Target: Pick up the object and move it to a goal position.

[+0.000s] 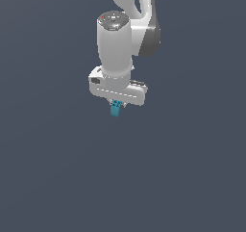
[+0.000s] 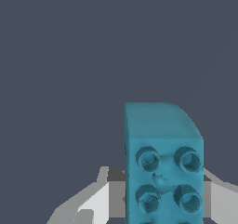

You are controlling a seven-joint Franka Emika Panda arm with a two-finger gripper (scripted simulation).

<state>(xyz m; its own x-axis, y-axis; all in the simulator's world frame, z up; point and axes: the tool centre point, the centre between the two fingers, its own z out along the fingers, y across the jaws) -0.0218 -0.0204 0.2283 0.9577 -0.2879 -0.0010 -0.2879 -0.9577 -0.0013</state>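
Teal brick (image 1: 115,109) in end effector (image 1: 116,106), open surroundings

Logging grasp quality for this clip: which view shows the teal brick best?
The wrist view: the teal brick is large at the lower right, studs clear, between the jaws. The exterior view shows only a small teal tip poking below the gripper.

The block (image 1: 115,109) is teal-blue, with rows of round studs on its face in the wrist view (image 2: 162,172). The gripper (image 1: 116,104) is white, its arm (image 1: 126,33) white with a dark grey joint. The background is uniform slate blue-grey.
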